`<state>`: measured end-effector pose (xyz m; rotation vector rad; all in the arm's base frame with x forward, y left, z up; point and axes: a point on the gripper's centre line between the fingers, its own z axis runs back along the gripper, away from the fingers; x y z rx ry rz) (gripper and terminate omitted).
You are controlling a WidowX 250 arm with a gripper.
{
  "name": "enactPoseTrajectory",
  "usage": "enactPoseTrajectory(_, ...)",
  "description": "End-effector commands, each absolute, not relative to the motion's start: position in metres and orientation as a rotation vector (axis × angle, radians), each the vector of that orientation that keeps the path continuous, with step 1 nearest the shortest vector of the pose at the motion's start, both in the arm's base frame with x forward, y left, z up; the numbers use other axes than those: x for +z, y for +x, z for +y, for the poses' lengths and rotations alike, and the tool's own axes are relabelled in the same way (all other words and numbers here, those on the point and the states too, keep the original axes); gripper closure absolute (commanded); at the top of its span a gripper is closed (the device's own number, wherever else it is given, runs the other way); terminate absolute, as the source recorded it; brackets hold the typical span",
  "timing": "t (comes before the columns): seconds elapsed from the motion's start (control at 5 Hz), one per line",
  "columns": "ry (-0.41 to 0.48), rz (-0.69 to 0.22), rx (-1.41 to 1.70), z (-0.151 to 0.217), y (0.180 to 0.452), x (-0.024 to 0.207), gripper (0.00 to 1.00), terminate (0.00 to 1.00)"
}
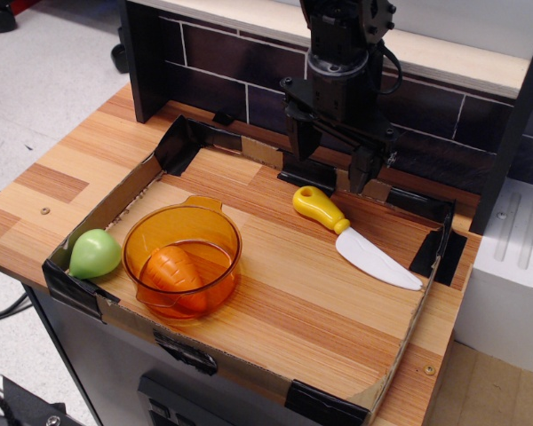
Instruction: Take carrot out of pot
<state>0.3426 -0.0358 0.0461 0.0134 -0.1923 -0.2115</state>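
**Carrot in pot, down-left of an empty gripper**

The gripper [335,162] hangs at the back of the tray [400,355], fingers spread apart with nothing between them. The carrot [172,269] lies inside the pot [183,257], well apart from the gripper, toward the front left corner. Its long axis appears to run from back-left to front-right, though the pot wall blurs its ends; which end is the tip cannot be told. Judgement: the reach must cross the tray diagonally and descend over the rim.

Carrot: stubby, ridged, opaque orange plastic. Pot: round, translucent orange, smooth and glossy, tab handle on the rim nearest the gripper. A knife [355,238] lies just below the gripper; a pear [94,253] sits left of the pot.
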Motion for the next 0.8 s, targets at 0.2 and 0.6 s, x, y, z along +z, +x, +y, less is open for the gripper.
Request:
enactPoseTrajectory(0.2,-0.001,-0.228,-0.352,-0.036,0.336,0.064,0.00,0.00)
enactPoseTrajectory(0.6,-0.052,-0.143,-0.760,-0.031,0.306,0.098,0.00,0.00)
